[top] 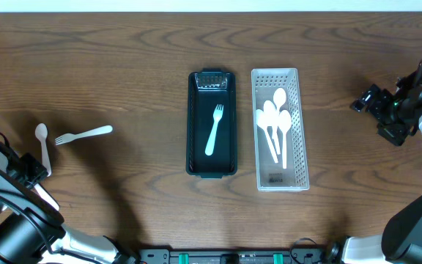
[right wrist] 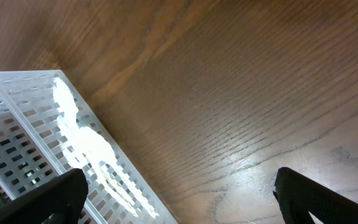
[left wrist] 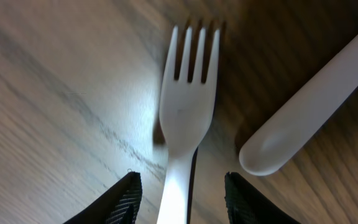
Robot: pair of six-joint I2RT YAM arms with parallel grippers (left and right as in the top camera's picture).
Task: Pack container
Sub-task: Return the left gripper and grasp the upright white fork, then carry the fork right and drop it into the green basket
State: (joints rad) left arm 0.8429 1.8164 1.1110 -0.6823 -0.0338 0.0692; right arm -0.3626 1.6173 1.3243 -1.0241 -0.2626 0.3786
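Dark wood-grain table (top: pixel 123 59), evenly lit. At centre stands a dark bin (top: pixel 190 125) holding one packed fork (top: pixel 215 130). Just beside it on the right, a white perforated basket (top: pixel 254 110) holds several spoons (top: pixel 273 125). At the table's left side, near the left arm (top: pixel 13 213), lie a loose spoon (top: pixel 44 147) and a loose fork (top: pixel 84 134), both unpacked. In the left wrist view the left gripper (left wrist: pixel 182 193) has its fingers parted, with the handle of a white fork (left wrist: pixel 187 112) running between them, tines pointing away. A gap shows on each side, so nothing is clamped. The overhead view does not settle whether this is the loose fork, since the arm covers the fingertips. A rounded white end (left wrist: pixel 291 118) of another utensil sits just beside the right-hand finger. The right gripper (right wrist: pixel 179 186) hangs spread wide and empty near the basket's corner. Hazards, as judged: the handle is thin and seems to lie flat on the wood, so a closure may skid over it or pinch only one edge and flick it away. The neighbouring utensil may be trapped in the same closure or pushed aside. A grip near the handle's end would likely let the tines droop and snag the bin's rim. A fork put in the basket would break the evident sorting.
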